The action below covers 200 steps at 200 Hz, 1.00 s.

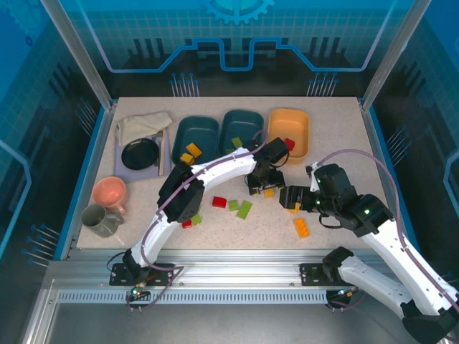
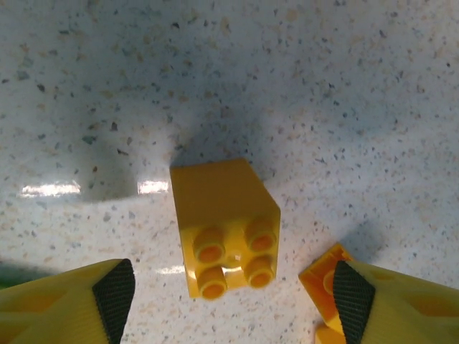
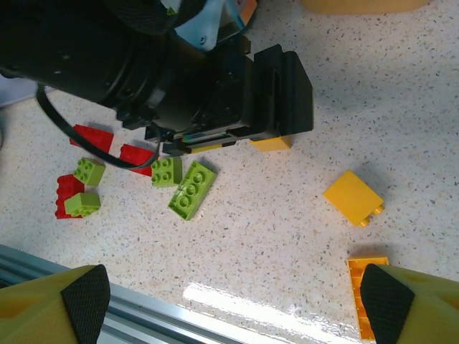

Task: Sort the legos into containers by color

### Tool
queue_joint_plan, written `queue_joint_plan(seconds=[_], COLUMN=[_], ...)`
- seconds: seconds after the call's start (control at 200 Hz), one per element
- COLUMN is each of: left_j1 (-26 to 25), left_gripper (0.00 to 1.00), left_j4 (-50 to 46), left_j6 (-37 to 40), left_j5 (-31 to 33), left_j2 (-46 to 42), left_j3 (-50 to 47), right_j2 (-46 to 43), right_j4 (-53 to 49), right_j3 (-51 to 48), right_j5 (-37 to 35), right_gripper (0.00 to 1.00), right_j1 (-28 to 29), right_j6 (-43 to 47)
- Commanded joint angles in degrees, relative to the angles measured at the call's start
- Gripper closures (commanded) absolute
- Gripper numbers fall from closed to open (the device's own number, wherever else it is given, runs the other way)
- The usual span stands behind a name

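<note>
Legos lie loose on the speckled worktop (image 1: pixel 344 158) in front of the three containers. A red brick (image 1: pixel 219 202), a square green brick (image 1: pixel 233 205) and an oblong green brick (image 1: pixel 244 209) sit near one another at centre. An oblong orange brick (image 1: pixel 301 227) lies apart at the near right. A square yellow brick (image 2: pixel 228 226) rests studs-up on the worktop directly under the left claw (image 2: pixel 234 297). That claw stands wide, a pad on either side of the brick and neither touching it. A second orange piece (image 2: pixel 323 283) lies just beside the pad on the right of the left wrist view. The right claw (image 3: pixel 237 301) hangs wide apart and holds nothing, just beside the left claw and above the oblong orange brick. At the far side the left teal tub (image 1: pixel 195 132), middle teal tub (image 1: pixel 242 123) and light orange tub (image 1: pixel 287 113) stand in a row. A red piece (image 1: pixel 289 144) lies in the orange tub. A black dish (image 1: pixel 140 153), pink bowl (image 1: pixel 109 190) and grey mug (image 1: pixel 100 219) occupy the left side.
</note>
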State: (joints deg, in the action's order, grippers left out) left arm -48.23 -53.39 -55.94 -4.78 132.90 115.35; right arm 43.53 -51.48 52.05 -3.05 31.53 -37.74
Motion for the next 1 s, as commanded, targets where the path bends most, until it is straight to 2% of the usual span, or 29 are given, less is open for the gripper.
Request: queue_joint_plan(seconds=[0.0, 0.245, 0.355, 0.445, 0.715, 0.86, 0.995], left_j1=[-0.11, -0.38, -0.42, -0.38, 2.16, 7.79, 15.38], left_gripper=[0.29, 0.49, 0.63, 0.71, 0.72, 0.71, 0.71], left_j4=[-1.6, -4.66, -5.57, -6.02, -6.3, -5.93, -6.41], left_j6=[-1.01, -0.18, 0.7, 1.41, 2.55, 4.21, 6.64], left_j5=[1.9, 3.2, 4.33, 5.36, 10.04, 10.95, 11.65], left_j2=[2.99, 5.87, 5.32, 3.58, -10.71, -18.55, -21.9], left_j3=[4.02, 6.39, 6.42, 5.66, -2.22, -7.97, -10.35], right_j2=[-1.07, -1.66, -1.69, -1.36, -1.65, 2.45, 9.69], right_j4=[-1.73, -1.49, -0.96, -0.21, 7.7, 14.07, 20.57], right_j3=[-1.06, -1.34, -1.32, -2.76, -2.52, -1.98, 1.85], right_j5=[-0.57, -0.8, -1.08, -0.65, 3.96, 4.89, 4.91], right_gripper=[0.06, 0.06, 0.07, 0.06, 0.07, 0.07, 0.07], right_j1=[0.81, 0.72, 0.71, 0.7, 1.56, 5.11, 9.73], right_j6=[-0.31, -0.74, -1.44, -1.51, 5.03, 8.48, 10.53])
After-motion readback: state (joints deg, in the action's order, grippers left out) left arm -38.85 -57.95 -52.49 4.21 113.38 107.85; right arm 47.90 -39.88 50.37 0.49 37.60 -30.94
